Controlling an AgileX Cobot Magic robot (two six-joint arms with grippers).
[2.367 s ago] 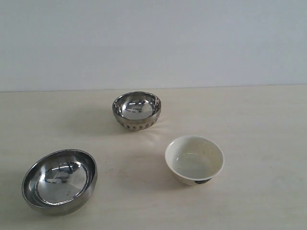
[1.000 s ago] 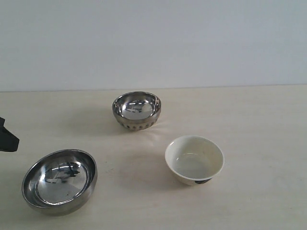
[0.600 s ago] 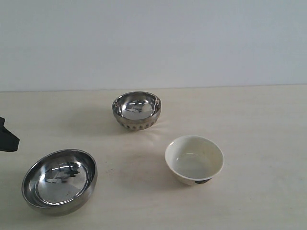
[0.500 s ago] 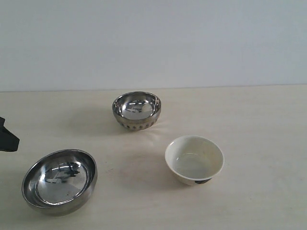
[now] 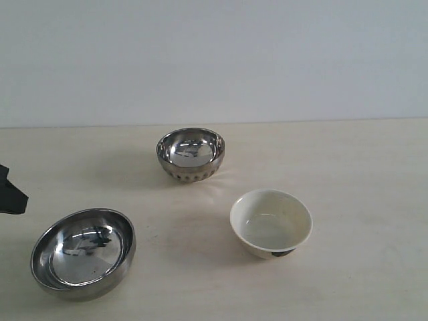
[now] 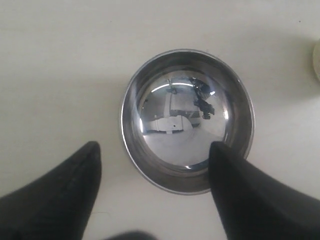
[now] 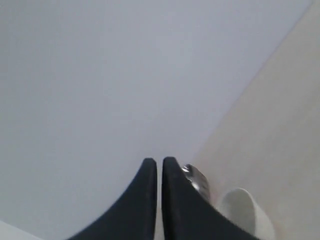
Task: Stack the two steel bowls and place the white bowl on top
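Observation:
The wider plain steel bowl sits at the front left of the table. Behind it, mid-table, stands the smaller steel bowl with a dotted band. The white bowl with a dark mark near its base is at the front right. All three stand apart. My left gripper shows only as a dark tip at the left edge. In the left wrist view that gripper hangs open above the near rim of the wide bowl. My right gripper is shut and empty, with a steel bowl and the white bowl beyond it.
A pale wooden table carries the bowls, with a plain white wall behind. An edge of the white bowl shows at the border of the left wrist view.
My left gripper came into the exterior view at the left edge and has since edged slightly lower. The three bowls have not moved.

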